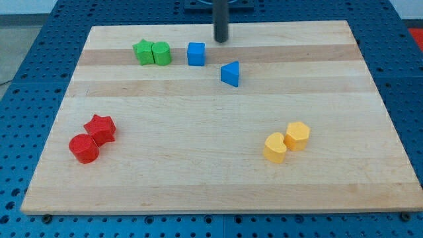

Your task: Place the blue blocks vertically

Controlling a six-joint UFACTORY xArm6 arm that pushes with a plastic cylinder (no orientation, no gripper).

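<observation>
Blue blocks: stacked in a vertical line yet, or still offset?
Still offset. The blue cube sits up-left of the blue triangle, apart, not in one column. My tip stands above and between them, touching neither.

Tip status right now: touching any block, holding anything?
My tip: no hand to open or close, holding nothing. It sits near the view's top, apart from the blue cube and blue triangle.

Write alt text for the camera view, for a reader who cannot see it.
My tip rests near the top edge of a pale wooden board, just above a blue cube and a blue triangular block. Two green blocks touch at the view's upper left, two red blocks lower left, two yellow blocks lower right.
</observation>
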